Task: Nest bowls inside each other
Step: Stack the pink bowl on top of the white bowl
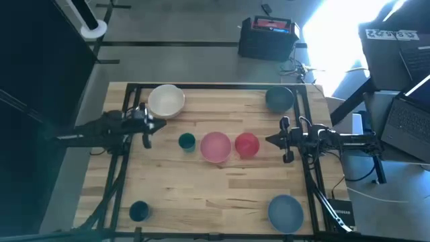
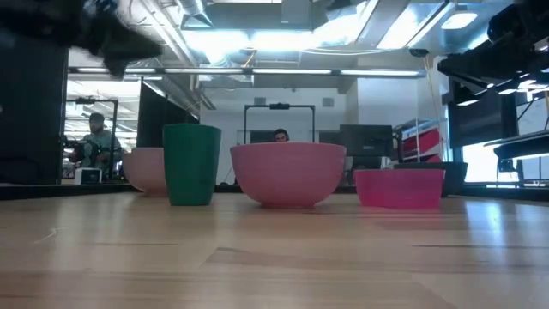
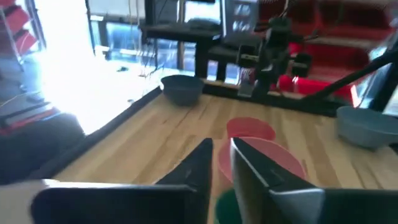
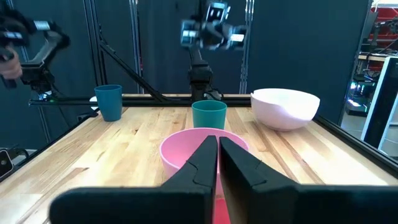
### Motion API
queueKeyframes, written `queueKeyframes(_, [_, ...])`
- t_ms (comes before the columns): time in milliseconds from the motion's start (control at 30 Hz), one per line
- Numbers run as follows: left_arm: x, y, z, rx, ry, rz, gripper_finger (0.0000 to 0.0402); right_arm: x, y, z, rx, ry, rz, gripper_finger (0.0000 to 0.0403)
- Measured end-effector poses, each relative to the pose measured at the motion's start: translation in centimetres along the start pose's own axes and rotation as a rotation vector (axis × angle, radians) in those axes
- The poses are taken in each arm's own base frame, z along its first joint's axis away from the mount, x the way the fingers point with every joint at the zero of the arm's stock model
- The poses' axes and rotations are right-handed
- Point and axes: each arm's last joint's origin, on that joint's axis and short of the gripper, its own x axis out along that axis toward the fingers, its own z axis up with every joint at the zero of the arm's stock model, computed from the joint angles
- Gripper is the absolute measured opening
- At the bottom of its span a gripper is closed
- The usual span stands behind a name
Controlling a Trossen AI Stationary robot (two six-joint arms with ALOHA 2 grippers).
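Several bowls stand apart, each on its base on the wooden table. A small teal cup point(image 1: 187, 142), a pale pink bowl point(image 1: 215, 146) and a red bowl point(image 1: 246, 144) form a row at the middle. The white bowl point(image 1: 166, 101) is far left. One grey-blue bowl point(image 1: 279, 99) is far right, another point(image 1: 285, 212) near right. A second dark teal cup point(image 1: 138, 211) is near left. My left gripper point(image 3: 222, 149) hangs above the table's left side with its fingers slightly open and nothing between them. My right gripper point(image 4: 217, 142) is shut, level, at the right, pointing at the red bowl.
A black frame rail point(image 1: 215, 86) runs round the table's edges. Bare wood point(image 1: 215, 195) lies between the middle row and the near edge. Beyond the far edge stand a black and red case point(image 1: 267, 37) and, in the room, people at desks point(image 2: 94, 142).
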Motion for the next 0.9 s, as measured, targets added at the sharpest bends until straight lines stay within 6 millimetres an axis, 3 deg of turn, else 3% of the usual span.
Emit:
queueKeyframes(100, [3.5,-0.3,3.6,0.046,0.115,0.029,0.0097,0.0,0.0,0.0,0.000,0.000,0.000,0.0001])
queueKeyframes(200, [8.4,-0.8,6.6,0.067,0.298,0.044,0.0131,0.0,0.0,0.0,0.000,0.000,0.000,0.0001])
queueKeyframes(333, [14.6,-1.9,8.7,0.115,0.557,0.033,0.0161,0.0,0.0,0.0,0.000,0.000,0.000,0.0001])
queueKeyframes(500, [19.4,-2.9,7.8,0.135,0.703,0.005,0.0166,0.0,0.0,0.0,0.000,0.001,0.000,0.0001])
queueKeyframes(700, [25.1,-4.2,5.2,0.155,0.877,-0.027,0.0172,0.0,0.0,0.0,0.000,0.001,0.000,0.0001])
queueKeyframes(900, [27.1,-4.6,2.0,0.149,0.981,-0.019,0.0172,0.0,0.0,0.0,0.000,0.000,0.000,0.0001])
